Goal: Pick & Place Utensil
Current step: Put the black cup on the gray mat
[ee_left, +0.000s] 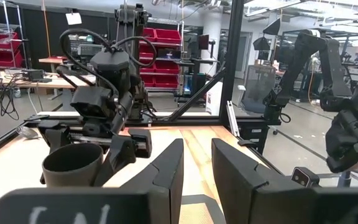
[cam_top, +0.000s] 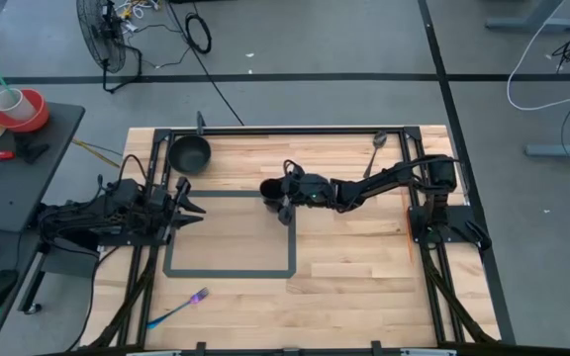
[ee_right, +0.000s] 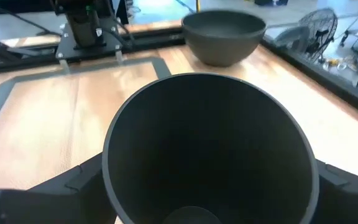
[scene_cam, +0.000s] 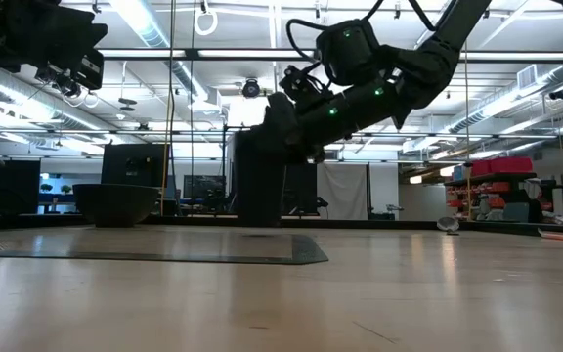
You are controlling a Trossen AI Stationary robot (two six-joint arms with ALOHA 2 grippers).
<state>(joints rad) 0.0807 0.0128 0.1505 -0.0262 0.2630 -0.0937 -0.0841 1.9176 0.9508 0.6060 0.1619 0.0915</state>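
Note:
A dark cup [cam_top: 270, 190] stands upright at the far right corner of the taped rectangle [cam_top: 230, 273]. My right gripper [cam_top: 279, 192] reaches in from the table's right and is shut on the cup, whose open mouth fills the right wrist view [ee_right: 210, 155]. My left gripper [cam_top: 194, 205] waits partly open and empty at the rectangle's left side. A silver spoon [cam_top: 377, 150] lies at the far right of the table. A blue-and-purple utensil [cam_top: 181, 307] lies near the front left. A dark bowl [cam_top: 190, 153] stands at the far left. My right gripper has one finger [ee_right: 67, 186] on each side of the cup's outer wall [ee_right: 114, 180], just below the rim. The fingers come level from the table's right side. The cup stays upright. I cannot tell whether its base rests on the table or hangs just above it.
A black frame [cam_top: 285, 130] runs around the table's edges. Bare wood lies inside the taped rectangle and toward the near right of the table. The bowl also shows beyond the cup in the right wrist view [ee_right: 224, 34].

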